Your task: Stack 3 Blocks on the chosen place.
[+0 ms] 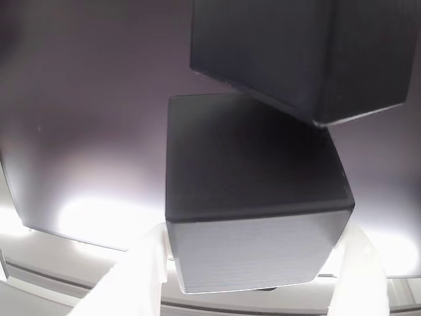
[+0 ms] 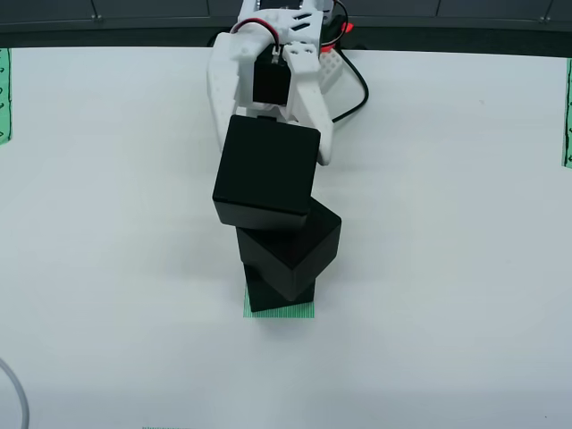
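In the view from above, one black block sits on the green-striped chosen place. A second block rests on it, turned at an angle. The third block hangs higher and overlaps the second one's far edge; I cannot tell if they touch. My white gripper reaches in from the top and is shut on this third block. In the view that rides on the gripper, the held block fills the space between my gripper's white fingers, and another block shows at the upper right.
White table spreads all around the stack. Narrow green-striped strips lie at the left edge and right edge. A black cable trails from the arm, and a grey cable curls at the bottom left.
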